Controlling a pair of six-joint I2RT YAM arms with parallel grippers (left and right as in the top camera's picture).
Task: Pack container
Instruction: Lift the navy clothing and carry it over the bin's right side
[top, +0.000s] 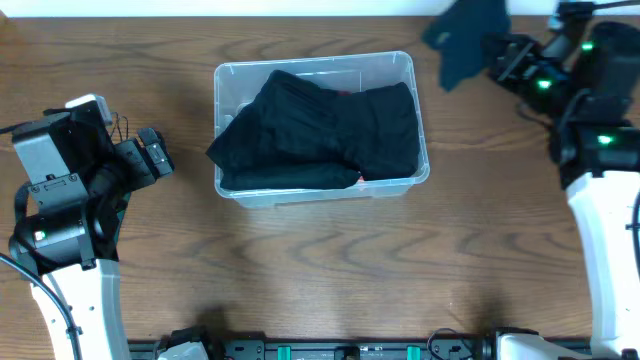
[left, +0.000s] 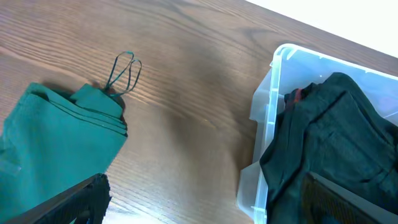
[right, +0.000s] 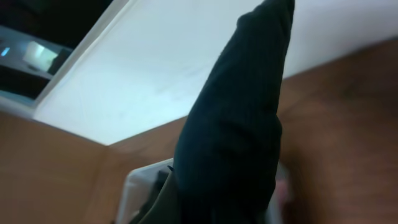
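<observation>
The clear container stands mid-table with a black garment piled in it, one corner hanging over the left rim. It also shows in the left wrist view and, dimly, in the right wrist view. My right gripper is shut on a dark teal garment, which it holds in the air beyond the container's far right corner. The garment hides the fingers in the right wrist view. My left gripper is open and empty, left of the container.
A folded green garment with a thin cord loop lies on the wood table left of the container, mostly hidden under my left arm in the overhead view. A white wall edge runs along the table's far side.
</observation>
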